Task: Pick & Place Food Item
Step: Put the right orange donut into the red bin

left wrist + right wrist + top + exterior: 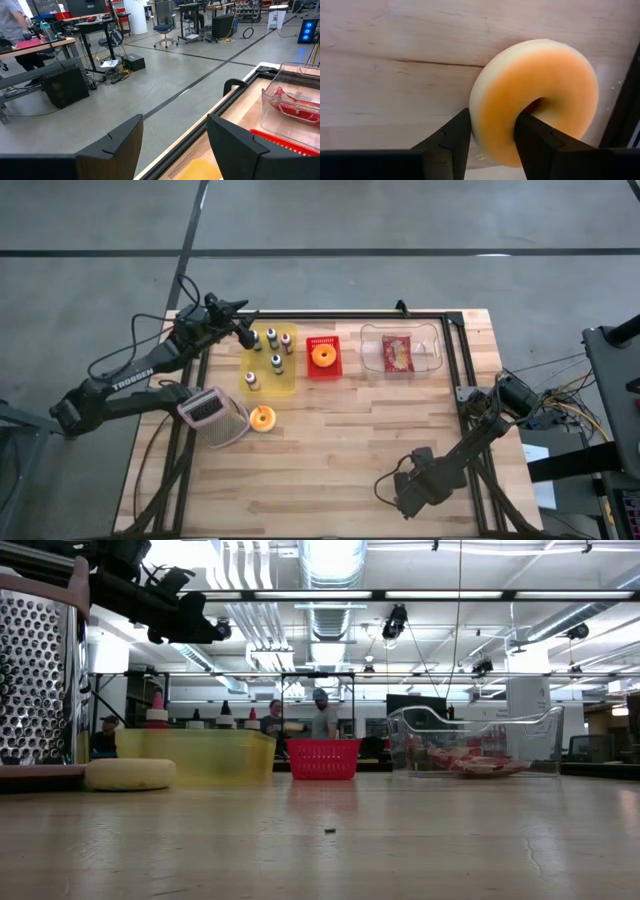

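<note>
An orange-topped doughnut (540,95) with a pale rim lies on the wood near the table's near right corner, seen only in the right wrist view. My right gripper (492,125) points down at it and is shut on its ring; in the high view the gripper (408,492) hides it. A second doughnut (262,418) lies mid-table left, and a third (323,354) sits in a red basket. My left gripper (175,145) hangs open and empty over the table's far left (243,332). My right gripper has one finger (532,137) down in the doughnut's hole and the other (451,137) against its outer pale rim (477,117), so the ring's wall is pinched between them. The fingers come from above, pointing steeply down. The doughnut faces up; whether it still rests on the wood I cannot tell.
A yellow tray (268,360) of small bottles, the red basket (323,370) and a clear tub (402,348) with a red packet line the far side. A metal grater (212,416) stands at the left. A black frame rail (625,110) runs close beside the held doughnut.
</note>
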`<control>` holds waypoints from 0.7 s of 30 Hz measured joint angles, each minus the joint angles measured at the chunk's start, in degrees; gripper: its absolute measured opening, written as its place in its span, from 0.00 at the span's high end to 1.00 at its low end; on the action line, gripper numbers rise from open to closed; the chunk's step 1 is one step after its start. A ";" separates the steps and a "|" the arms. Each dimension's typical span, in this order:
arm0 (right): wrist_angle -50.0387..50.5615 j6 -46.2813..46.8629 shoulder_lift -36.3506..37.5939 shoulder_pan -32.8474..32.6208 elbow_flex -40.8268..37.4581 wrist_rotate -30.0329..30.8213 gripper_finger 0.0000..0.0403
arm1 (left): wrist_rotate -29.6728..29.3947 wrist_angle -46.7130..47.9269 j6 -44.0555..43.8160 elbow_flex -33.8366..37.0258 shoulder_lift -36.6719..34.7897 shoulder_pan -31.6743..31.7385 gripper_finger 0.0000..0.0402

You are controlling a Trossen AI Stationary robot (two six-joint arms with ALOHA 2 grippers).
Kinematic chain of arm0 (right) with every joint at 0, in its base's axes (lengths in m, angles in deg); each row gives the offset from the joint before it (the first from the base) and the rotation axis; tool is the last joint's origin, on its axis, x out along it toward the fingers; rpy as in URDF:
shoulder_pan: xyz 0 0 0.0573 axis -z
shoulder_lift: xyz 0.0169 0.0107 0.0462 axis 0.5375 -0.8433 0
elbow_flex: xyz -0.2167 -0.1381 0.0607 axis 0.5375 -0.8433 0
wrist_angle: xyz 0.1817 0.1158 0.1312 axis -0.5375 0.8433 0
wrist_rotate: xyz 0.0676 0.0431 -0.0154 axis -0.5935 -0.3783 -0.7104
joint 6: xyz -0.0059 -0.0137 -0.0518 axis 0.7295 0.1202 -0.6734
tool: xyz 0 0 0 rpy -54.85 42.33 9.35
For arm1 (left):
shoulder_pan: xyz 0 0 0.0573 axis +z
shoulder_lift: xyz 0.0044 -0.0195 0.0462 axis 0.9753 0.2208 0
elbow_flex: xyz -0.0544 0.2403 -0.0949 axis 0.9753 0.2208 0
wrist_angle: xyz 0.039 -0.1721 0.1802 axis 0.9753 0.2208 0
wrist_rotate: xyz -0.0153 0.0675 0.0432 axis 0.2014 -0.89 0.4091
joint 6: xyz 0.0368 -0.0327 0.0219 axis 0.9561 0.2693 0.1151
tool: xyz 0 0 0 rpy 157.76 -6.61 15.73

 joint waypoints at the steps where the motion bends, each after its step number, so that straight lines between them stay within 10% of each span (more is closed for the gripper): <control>1: -0.01 -0.21 0.02 0.00 0.02 0.41 0.67 | 0.02 0.00 0.00 0.00 -0.02 -0.02 0.45; 21: 20.13 -3.68 3.23 1.22 14.85 16.97 0.64 | 0.00 0.00 0.00 0.00 0.00 0.00 0.45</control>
